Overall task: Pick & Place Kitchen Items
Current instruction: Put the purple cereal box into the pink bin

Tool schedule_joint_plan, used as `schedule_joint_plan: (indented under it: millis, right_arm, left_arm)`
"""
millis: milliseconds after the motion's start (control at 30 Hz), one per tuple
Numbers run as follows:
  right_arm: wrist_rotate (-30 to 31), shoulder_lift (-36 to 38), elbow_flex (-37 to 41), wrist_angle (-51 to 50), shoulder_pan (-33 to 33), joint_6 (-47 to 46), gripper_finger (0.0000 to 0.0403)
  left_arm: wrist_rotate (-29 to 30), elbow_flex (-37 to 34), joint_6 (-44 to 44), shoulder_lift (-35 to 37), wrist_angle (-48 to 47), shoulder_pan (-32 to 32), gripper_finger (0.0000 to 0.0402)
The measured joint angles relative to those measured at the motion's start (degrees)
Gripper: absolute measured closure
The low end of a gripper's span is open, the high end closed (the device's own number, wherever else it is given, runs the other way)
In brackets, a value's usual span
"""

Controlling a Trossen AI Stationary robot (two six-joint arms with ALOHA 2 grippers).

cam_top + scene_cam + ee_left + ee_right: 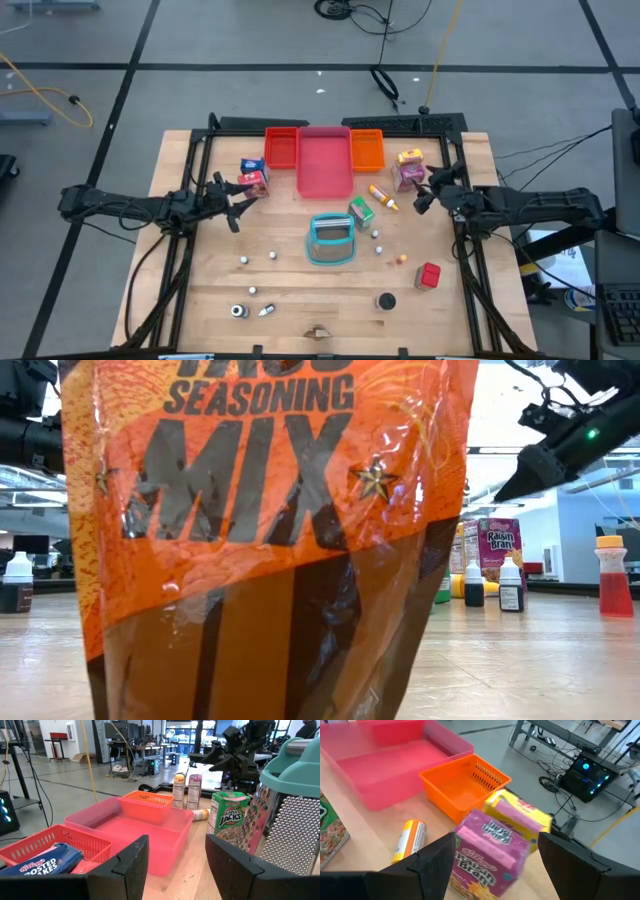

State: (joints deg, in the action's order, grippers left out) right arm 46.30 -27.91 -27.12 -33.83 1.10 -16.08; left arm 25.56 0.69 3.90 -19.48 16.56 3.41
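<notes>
My left gripper [243, 203] [177, 845] hovers open at the table's left, just left of a red-blue carton [254, 178] [45, 862] standing on the table. My right gripper [428, 190] [495, 845] is open at the table's right. Its fingers stand on either side of a pink Raisin Bran carton [487, 847] [408, 172] without touching it. A yellow-pink carton [520, 815] sits just behind that one. An orange bottle [383, 196] [409, 840] lies on its side nearby. A green carton [361, 211] [227, 817] stands beside a teal-handled grater [330, 240] [287, 820].
A red tray [281, 147], a pink tray [324, 162] and an orange tray [367, 150] sit at the far edge. A red cube [428, 275], small capped bottles dot the near half. An orange seasoning pouch [260, 540] blocks most of the low view.
</notes>
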Motion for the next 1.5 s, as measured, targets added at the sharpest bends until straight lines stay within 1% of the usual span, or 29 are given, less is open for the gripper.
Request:
schedule_joint_plan:
  millis: [67,200,333,533,700,800,1033,1133,1267,1367,1500]
  right_arm:
    - [0.11,-0.97,-2.90,-4.42,0.07,-2.81,0.0124]
    - [-1.02,-3.09,-6.20,-6.84,0.07,-3.95,0.0124]
    - [-3.09,-6.21,-7.37,-9.00,0.07,-5.05,0.0124]
    - [-4.64,-11.65,-8.93,-11.92,0.24,-7.41,0.0124]
    - [-5.02,-14.75,-11.06,-15.54,2.54,-9.42,0.0124]
    - [-6.86,-15.83,-12.43,-16.85,4.18,-9.21,0.0124]
    - [-11.82,-17.27,-12.47,-16.28,7.52,-7.19,0.0124]
    - [-12.23,-17.74,-12.47,-16.15,8.66,-6.82,0.0124]
    - [-14.40,-18.63,-12.29,-15.07,10.11,-5.64,0.0124]
    - [-17.01,-19.97,-11.88,-14.05,11.68,-4.01,0.0124]
    - [-17.82,-22.84,-11.88,-13.65,14.01,-3.15,0.0124]
  left_arm:
    - [0.00,0.00,0.00,0.00,0.00,0.00,0.0204]
    - [0.00,0.00,-0.01,0.01,0.00,-0.01,0.0204]
    - [0.00,0.00,0.00,0.01,0.00,-0.01,0.0204]
    - [0.00,0.00,-0.02,0.01,0.02,0.01,0.0204]
    - [0.00,0.00,-0.02,0.00,0.00,0.00,0.0204]
    - [0.00,0.00,-0.02,-0.01,0.00,0.01,0.0204]
    - [0.00,0.00,-0.13,0.01,0.00,0.00,0.0204]
    - [0.00,0.00,-0.20,-0.01,0.00,0.01,0.0204]
    - [0.00,0.00,-0.20,0.00,0.00,-0.01,0.0204]
    - [0.00,0.00,-0.20,-0.01,0.00,0.01,0.0204]
    - [0.00,0.00,-0.22,-0.01,0.00,-0.01,0.0204]
